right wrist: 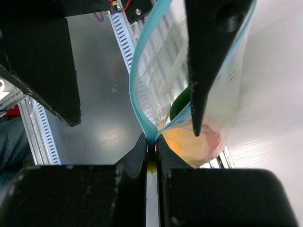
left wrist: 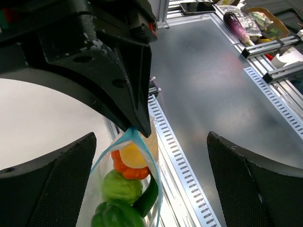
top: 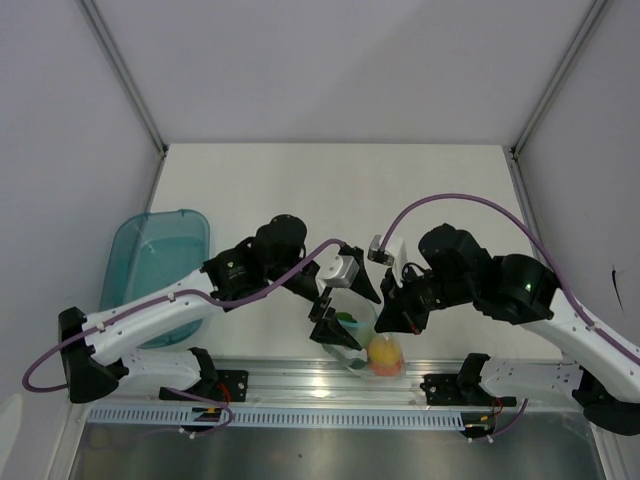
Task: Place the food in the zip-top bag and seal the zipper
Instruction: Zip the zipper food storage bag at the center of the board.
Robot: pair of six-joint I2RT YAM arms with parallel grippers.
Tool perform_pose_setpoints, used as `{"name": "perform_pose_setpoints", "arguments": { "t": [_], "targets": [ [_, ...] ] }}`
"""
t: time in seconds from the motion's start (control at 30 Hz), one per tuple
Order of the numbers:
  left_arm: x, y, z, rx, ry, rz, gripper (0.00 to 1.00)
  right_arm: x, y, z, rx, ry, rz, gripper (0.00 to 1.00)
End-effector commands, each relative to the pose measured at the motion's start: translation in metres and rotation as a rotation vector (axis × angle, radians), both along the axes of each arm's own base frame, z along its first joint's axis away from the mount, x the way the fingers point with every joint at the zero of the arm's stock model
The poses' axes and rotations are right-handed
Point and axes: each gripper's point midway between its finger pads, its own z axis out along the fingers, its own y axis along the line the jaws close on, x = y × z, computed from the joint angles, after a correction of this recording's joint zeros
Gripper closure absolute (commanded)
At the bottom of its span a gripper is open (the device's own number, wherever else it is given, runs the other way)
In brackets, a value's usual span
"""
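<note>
Top view: the food (top: 385, 355) is already inside the zip-top bag (top: 358, 345). The bag sits between both arms at the worktop's (top: 330, 190) near edge, well apart from the teal tray (top: 150, 260). Sealing is the step in hand.

Left wrist: my left fingers (left wrist: 150, 142) stand fully apart, holding nothing, one on each side of the bag's mouth.

Right wrist: my right fingers (right wrist: 151, 150) are pinched shut on one end of the zipper (right wrist: 133, 94), and the strip beyond bows open. Next, I judge, the left fingers should close beside that pinch and slide along it. The rail (top: 300, 380) lies well below the grippers and leaves them room.
</note>
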Motion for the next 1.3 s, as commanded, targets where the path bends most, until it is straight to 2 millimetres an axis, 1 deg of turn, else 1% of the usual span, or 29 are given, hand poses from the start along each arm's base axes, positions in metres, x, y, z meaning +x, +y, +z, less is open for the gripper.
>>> {"name": "perform_pose_setpoints", "arguments": {
  "t": [0.0,0.13,0.23,0.33,0.37,0.4,0.43,0.47,0.5,0.53,0.57,0.63,0.7,0.73,0.77,0.83,0.87,0.9,0.93,0.97,1.0,1.1,1.13,1.17,1.2,1.23,1.27],
  "targets": [
    [-0.010,0.002,0.001,-0.008,0.012,-0.051,0.01,0.004,0.003,0.017,0.054,-0.054,0.000,1.00],
    [-0.006,0.000,-0.006,0.004,0.008,-0.031,0.02,0.006,0.004,0.020,0.062,-0.063,-0.007,1.00],
    [0.000,-0.003,-0.017,0.037,0.021,0.005,0.06,0.007,0.004,0.023,0.072,-0.070,-0.018,1.00],
    [0.007,-0.005,-0.029,0.079,0.036,0.051,0.15,0.010,0.004,0.025,0.083,-0.084,-0.038,1.00],
    [0.007,-0.005,-0.031,0.080,0.037,0.060,0.22,0.012,0.003,0.024,0.083,-0.084,-0.050,1.00],
    [0.009,-0.006,-0.031,0.079,0.042,0.074,0.25,0.011,0.002,0.025,0.091,-0.088,-0.054,1.00],
    [0.010,-0.004,-0.039,0.092,0.051,0.097,0.27,0.012,0.003,0.025,0.097,-0.091,-0.058,1.00],
    [0.017,-0.004,-0.034,0.064,0.028,0.141,0.32,0.010,0.003,0.021,0.092,-0.075,-0.054,1.00],
    [0.019,-0.003,-0.032,0.052,0.021,0.159,0.31,0.009,0.003,0.019,0.087,-0.067,-0.051,1.00],
    [0.020,-0.002,-0.035,0.050,0.021,0.180,0.30,0.007,0.003,0.017,0.085,-0.058,-0.045,1.00],
    [0.026,-0.002,-0.034,0.028,0.007,0.217,0.28,0.005,0.003,0.014,0.080,-0.046,-0.036,1.00],
    [0.026,0.003,-0.025,-0.013,-0.003,0.240,0.25,0.000,0.005,0.007,0.073,-0.017,-0.018,1.00],
    [0.025,0.003,-0.020,-0.034,-0.008,0.240,0.26,0.002,0.005,0.005,0.071,-0.019,-0.023,1.00],
    [0.026,0.003,-0.021,-0.024,-0.006,0.240,0.29,0.003,0.006,0.006,0.074,-0.021,-0.029,1.00],
    [0.026,0.003,-0.023,-0.011,-0.003,0.238,0.38,0.004,0.007,0.008,0.080,-0.026,-0.030,1.00],
    [0.024,0.002,-0.023,0.011,0.008,0.226,0.47,0.006,0.008,0.011,0.089,-0.035,-0.041,1.00],
    [0.024,0.002,-0.024,0.016,0.010,0.226,0.59,0.008,0.008,0.012,0.090,-0.041,-0.049,1.00],
    [0.023,0.003,-0.026,0.030,0.015,0.222,0.65,0.011,0.009,0.013,0.087,-0.047,-0.063,1.00],
    [0.024,0.003,-0.028,0.038,0.019,0.227,0.82,0.014,0.008,0.013,0.083,-0.058,-0.077,1.00],
    [0.024,0.004,-0.029,0.043,0.023,0.231,0.87,0.018,0.008,0.012,0.076,-0.066,-0.096,1.00],
    [0.024,0.006,-0.029,0.046,0.026,0.234,0.90,0.021,0.008,0.012,0.074,-0.072,-0.111,1.00],
    [0.020,0.012,-0.033,0.053,0.041,0.242,0.93,0.031,0.010,0.017,0.103,-0.099,-0.164,1.00],
    [0.019,0.014,-0.037,0.059,0.044,0.250,0.99,0.033,0.011,0.017,0.105,-0.103,-0.180,0.98],
    [0.021,0.015,-0.037,0.057,0.046,0.261,0.99,0.039,0.009,0.017,0.106,-0.113,-0.220,0.93],
    [0.021,0.017,-0.037,0.056,0.047,0.273,0.99,0.043,0.009,0.018,0.110,-0.121,-0.241,0.84],
    [0.027,0.019,-0.040,0.066,0.066,0.323,0.99,0.045,0.007,0.016,0.105,-0.125,-0.262,0.74],
    [0.030,0.020,-0.040,0.068,0.071,0.351,0.99,0.050,0.004,0.011,0.089,-0.129,-0.299,0.60]
  ]
}}
